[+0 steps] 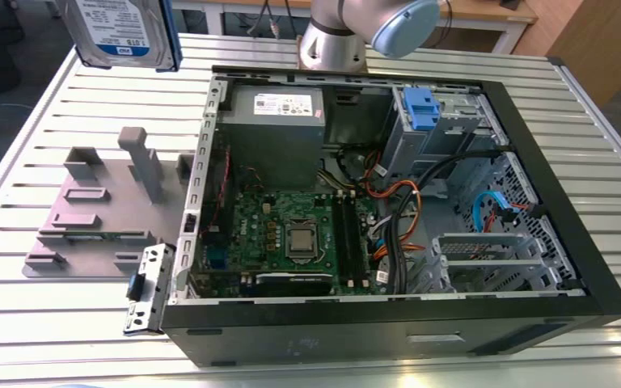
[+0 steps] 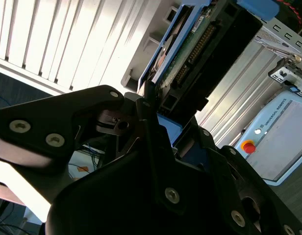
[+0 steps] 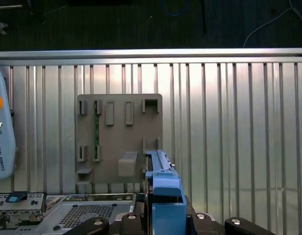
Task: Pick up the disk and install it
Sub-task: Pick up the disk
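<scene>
The disk [image 1: 125, 32], a silver-grey drive with a white-and-blue label and blue side rails, hangs in the air above the table's far corner at the exterior view's left. In the second wrist view its green circuit-board underside [image 2: 200, 54] shows, with my gripper [image 2: 151, 105] shut on its near end between black fingers [image 2: 141, 122]. The first wrist view shows the disk [image 3: 163, 183] edge-on, blue rail uppermost, rising out of my gripper [image 3: 165, 220] above the grey holder plate.
An open black computer case [image 1: 553, 202] lies on the slatted metal table [image 1: 52, 339], with a drive cage and blue bracket [image 1: 419, 109] at its far end. A grey holder plate [image 1: 95, 218] with upright posts lies beside it. A teach pendant [image 3: 1, 137] rests nearby.
</scene>
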Available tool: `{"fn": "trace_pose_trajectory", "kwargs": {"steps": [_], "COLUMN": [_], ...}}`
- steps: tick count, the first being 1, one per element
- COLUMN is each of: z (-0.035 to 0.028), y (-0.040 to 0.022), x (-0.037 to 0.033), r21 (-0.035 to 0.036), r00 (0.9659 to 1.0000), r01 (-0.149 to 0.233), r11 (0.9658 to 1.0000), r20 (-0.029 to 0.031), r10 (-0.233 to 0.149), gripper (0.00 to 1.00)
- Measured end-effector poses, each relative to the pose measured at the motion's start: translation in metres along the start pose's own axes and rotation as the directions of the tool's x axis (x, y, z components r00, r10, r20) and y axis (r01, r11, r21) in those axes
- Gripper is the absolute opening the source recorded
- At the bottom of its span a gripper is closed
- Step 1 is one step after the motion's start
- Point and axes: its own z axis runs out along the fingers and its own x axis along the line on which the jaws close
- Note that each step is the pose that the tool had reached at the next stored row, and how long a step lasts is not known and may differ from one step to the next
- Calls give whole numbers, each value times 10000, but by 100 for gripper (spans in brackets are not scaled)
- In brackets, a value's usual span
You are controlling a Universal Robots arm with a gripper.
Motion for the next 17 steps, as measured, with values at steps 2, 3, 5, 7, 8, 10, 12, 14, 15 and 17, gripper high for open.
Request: {"fn": "trace_pose_trajectory", "kwargs": {"steps": [2,3,5,7,8,10,12,14,15,17], "z": [0,0,0,0,0,0,0,0,0,0], "y": [-12,-17,-26,-34,-37,-44,-52,-59,-61,-67], "x": [-1,-1,-1,-1,-1,-2,-2,-2,-2,-2], "r21": [-1,0,0,0,0,-1,-1,0,0,-1], "r00": [10000,10000,10000,10000,10000,10000,10000,10000,10000,10000], "r01": [0,0,-1,0,-1,0,0,0,-1,0], "r11": [10000,10000,10000,10000,10000,10000,10000,10000,10000,10000], "r20": [0,0,0,0,0,0,0,0,0,0], "r10": [0,0,1,0,1,0,0,0,1,0], "gripper": [36,36,36,36,36,36,36,36,36,36]}}
